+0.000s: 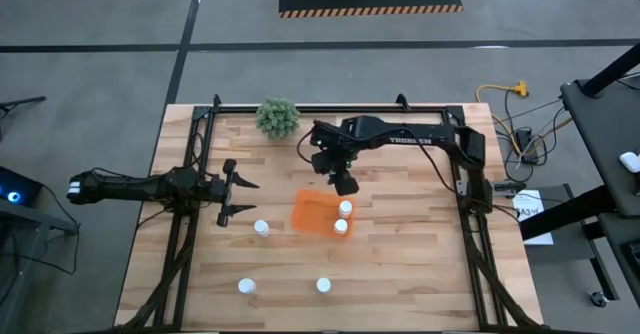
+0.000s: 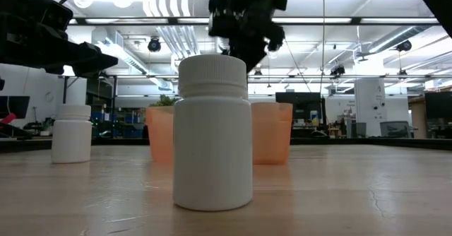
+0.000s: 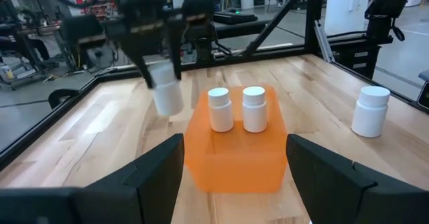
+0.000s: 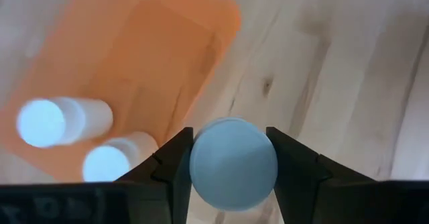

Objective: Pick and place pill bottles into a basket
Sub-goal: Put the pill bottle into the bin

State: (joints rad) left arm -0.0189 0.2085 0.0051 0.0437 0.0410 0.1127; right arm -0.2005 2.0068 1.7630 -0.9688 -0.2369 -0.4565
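Six pill bottles are counted: two stand upright inside the one orange basket (image 1: 318,214), three stand on the bare table (image 1: 400,264), and one held bottle (image 4: 232,163) is clamped between the right gripper's (image 1: 345,183) fingers well above the table beside the basket. The left gripper (image 1: 243,198) is kept spread wide and empty, left of the basket.

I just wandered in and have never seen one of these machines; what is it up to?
The right gripper is shut on a pill bottle, carrying it above the table beside the orange basket. Two bottles already stand in the basket, and three more wait on the table. The left gripper hangs open to one side.
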